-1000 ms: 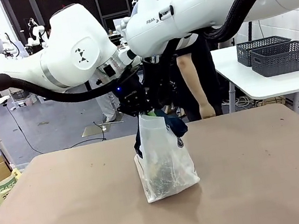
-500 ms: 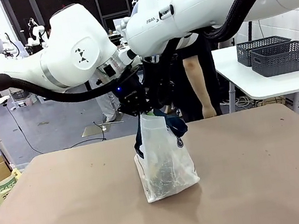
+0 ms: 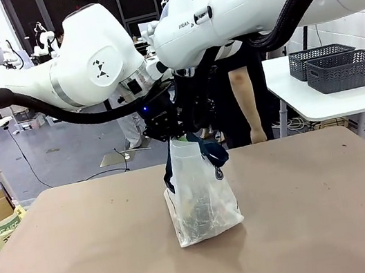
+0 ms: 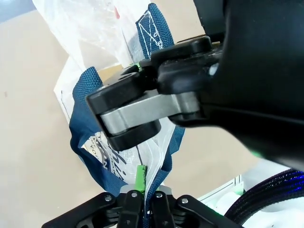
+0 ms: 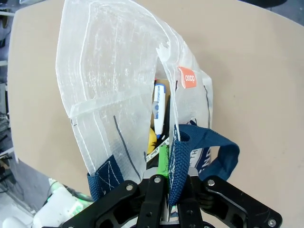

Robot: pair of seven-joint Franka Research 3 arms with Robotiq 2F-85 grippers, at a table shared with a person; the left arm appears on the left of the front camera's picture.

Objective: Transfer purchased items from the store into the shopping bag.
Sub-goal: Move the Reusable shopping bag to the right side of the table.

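Shopping bag [image 3: 201, 203]: I see it upright mid-desk [image 3: 85, 265].
Purchased items [image 5: 157, 114]: low inside the bag, blurred behind plastic; I can't identify them.
Left gripper [image 4: 142, 202]: pinched on bag's rim plastic, fingers cropped.
Right gripper [image 5: 167, 183]: clamped on bag's navy handle [image 5: 204, 147].
Person [image 3: 240, 85]: beyond the bag, mostly hidden by arms.

Readable text on the arm and the bag

The right arm [image 3: 218, 15] carries the letters "FRAN" on its white casing; an orange tag [image 5: 186, 77] on the shopping bag [image 5: 114, 95] bears small white lettering, too small to read.
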